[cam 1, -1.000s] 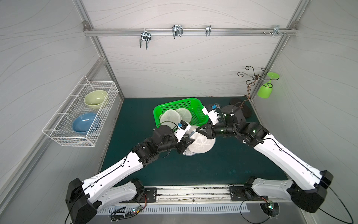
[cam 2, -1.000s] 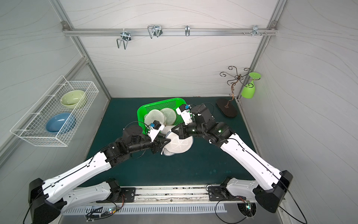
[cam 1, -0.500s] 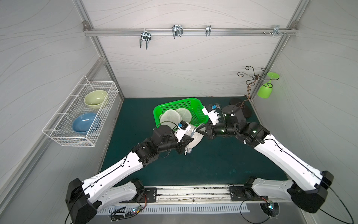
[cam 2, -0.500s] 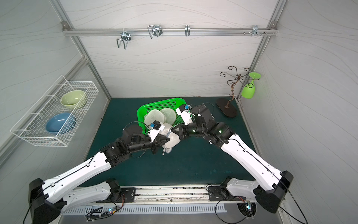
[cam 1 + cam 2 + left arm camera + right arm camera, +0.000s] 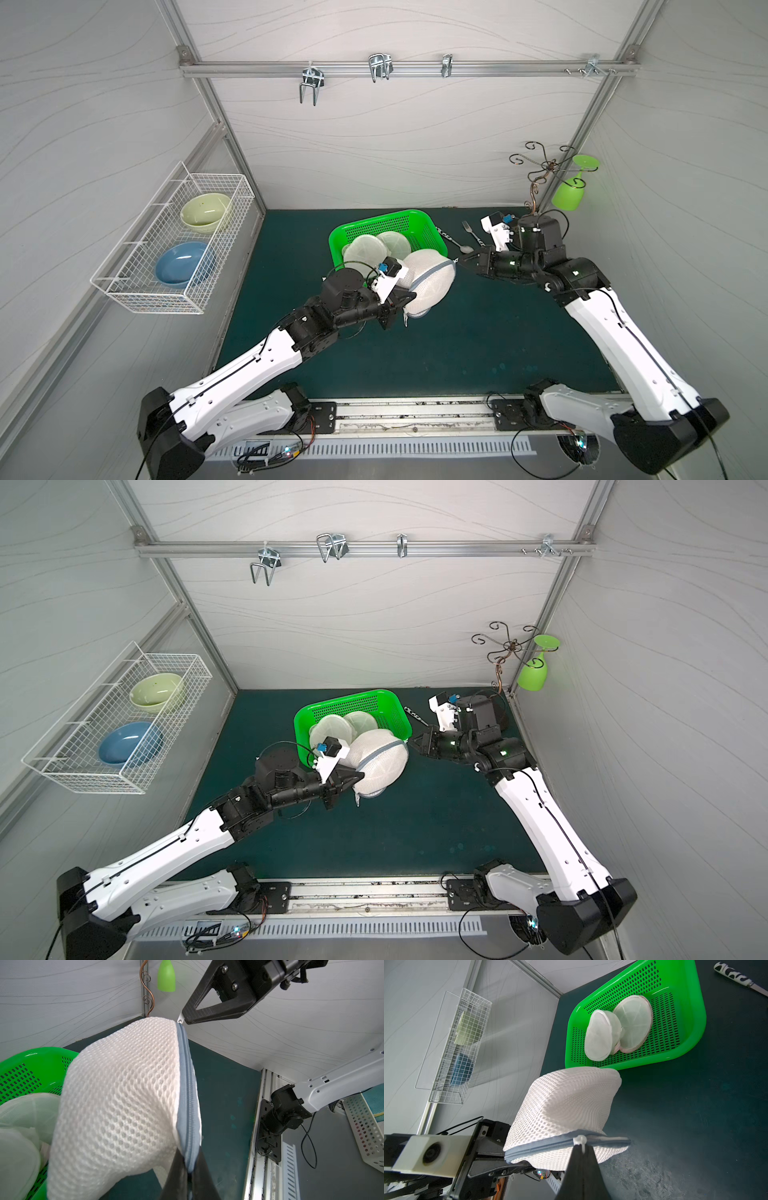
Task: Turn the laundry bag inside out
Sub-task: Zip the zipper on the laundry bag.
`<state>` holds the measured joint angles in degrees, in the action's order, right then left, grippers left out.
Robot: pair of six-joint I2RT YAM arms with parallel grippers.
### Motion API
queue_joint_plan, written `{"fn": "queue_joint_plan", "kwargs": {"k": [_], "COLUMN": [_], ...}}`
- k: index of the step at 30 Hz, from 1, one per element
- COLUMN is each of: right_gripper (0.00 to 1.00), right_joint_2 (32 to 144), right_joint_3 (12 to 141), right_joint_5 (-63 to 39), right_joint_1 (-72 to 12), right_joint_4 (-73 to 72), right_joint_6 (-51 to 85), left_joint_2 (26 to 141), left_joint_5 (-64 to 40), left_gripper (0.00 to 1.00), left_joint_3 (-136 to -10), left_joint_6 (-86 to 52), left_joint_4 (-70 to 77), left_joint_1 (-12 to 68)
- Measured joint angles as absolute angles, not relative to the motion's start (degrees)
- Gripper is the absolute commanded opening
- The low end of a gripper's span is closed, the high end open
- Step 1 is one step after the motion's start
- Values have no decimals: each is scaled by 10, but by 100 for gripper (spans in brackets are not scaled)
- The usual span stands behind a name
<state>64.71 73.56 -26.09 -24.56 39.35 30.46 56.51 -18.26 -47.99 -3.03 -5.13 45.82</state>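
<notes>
Above dark tabletop (image 5: 498, 332), clamps white mesh laundry bag (image 5: 428, 278) by zipper end in left tool (image 5: 189, 1164), white zipper pull (image 5: 579, 1139) in right tool (image 5: 581, 1150); looks due for unzipping next.

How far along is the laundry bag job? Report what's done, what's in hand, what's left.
Done: the laundry bag is lifted, held next to the green basket. In hand: the left gripper is shut on the bag's seam end, the right gripper on the white zip pull. Left: the zipper looks closed along its length, so opening it and turning the mesh inside out are not yet started.
</notes>
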Motion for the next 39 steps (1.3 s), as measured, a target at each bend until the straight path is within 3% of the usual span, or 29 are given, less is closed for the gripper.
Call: {"fn": "queue_joint_plan", "kwargs": {"k": [1, 3, 4, 9, 13, 18, 23, 31, 34, 37, 39], "right_gripper": [0, 0, 0, 0, 0, 0, 0, 0, 0, 0, 0], "right_joint_2": [646, 646, 646, 646, 648, 659, 682, 692, 692, 692, 692], "right_joint_3": [736, 736, 736, 737, 748, 766, 774, 777, 777, 778, 778], "right_joint_5": [-261, -259, -258, -255, -243, -225, -215, -220, -220, -217, -209], "right_joint_1": [-250, -265, -272, -317, -347, -385, -433, -457, -460, -462, -463], "right_joint_4": [392, 386, 383, 380, 386, 399, 423, 426, 426, 429, 435], "right_joint_6": [304, 299, 295, 264, 235, 195, 152, 128, 121, 118, 113], "left_joint_2": [565, 568, 570, 597, 602, 599, 583, 577, 578, 582, 585], "left_joint_5": [-183, -179, -174, -125, -99, -107, -134, -156, -165, -172, -169], "left_gripper": [13, 45, 54, 70, 73, 70, 53, 36, 42, 61, 66], "left_joint_3": [-480, -480, -480, -495, -501, -501, -501, -501, -501, -501, -501], "left_joint_6": [-31, -31, -32, -34, -30, -27, -20, -10, -7, 0, 2], "left_joint_4": [-51, -53, -58, -119, -147, -145, -116, -108, -109, -110, -115], "left_joint_1": [458, 458, 458, 458, 458, 458, 459, 459, 459, 460, 462]}}
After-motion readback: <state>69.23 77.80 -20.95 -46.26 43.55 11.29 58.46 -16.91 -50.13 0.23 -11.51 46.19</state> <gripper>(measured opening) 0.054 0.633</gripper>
